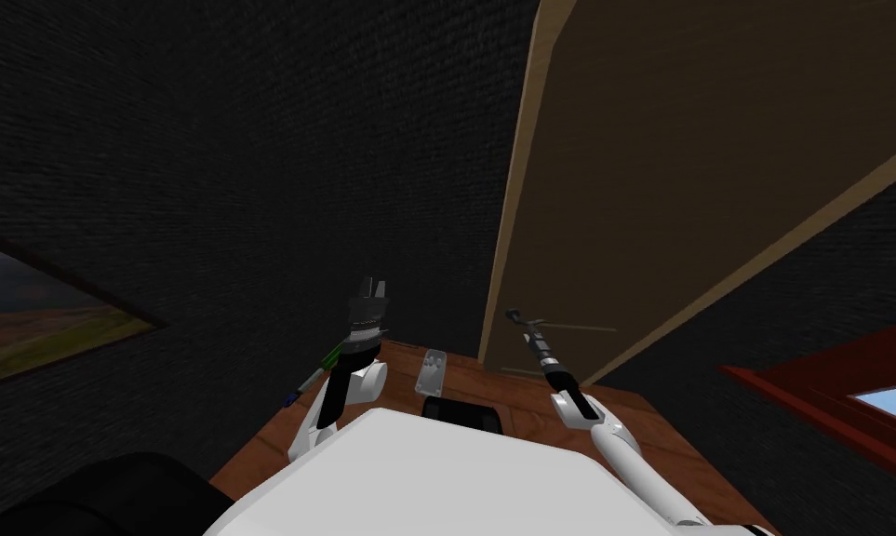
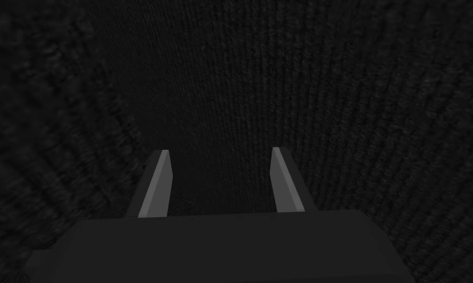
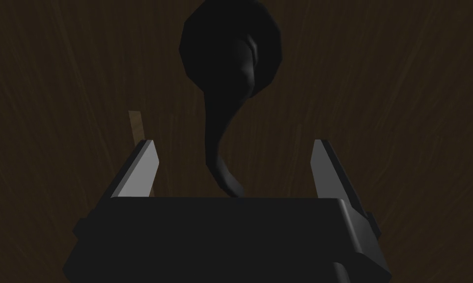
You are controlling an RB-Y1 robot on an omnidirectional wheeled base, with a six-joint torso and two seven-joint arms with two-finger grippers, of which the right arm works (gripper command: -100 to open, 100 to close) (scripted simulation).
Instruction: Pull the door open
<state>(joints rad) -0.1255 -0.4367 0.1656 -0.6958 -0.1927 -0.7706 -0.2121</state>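
- Here, the right gripper (image 3: pixel 234 142) holds its fingers spread, and the dark handle (image 3: pixel 225 88) hangs between them with a gap on either side.
- The handle sits on the brown door (image 1: pixel 715 140), near its pale edge (image 1: pixel 515 186).
- The left gripper (image 2: pixel 220 151), fingers apart, faces the dark wall (image 1: pixel 250 140).

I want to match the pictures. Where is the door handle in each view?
Right wrist view: the dark door handle runs between the open fingers of the right gripper, against the brown door.
Head view: too small to make out; look at the right gripper's tip, low on the door.
Left wrist view: the open left gripper faces the dark wall left of the door.
Shared landmark: the brown door with the right gripper at it.
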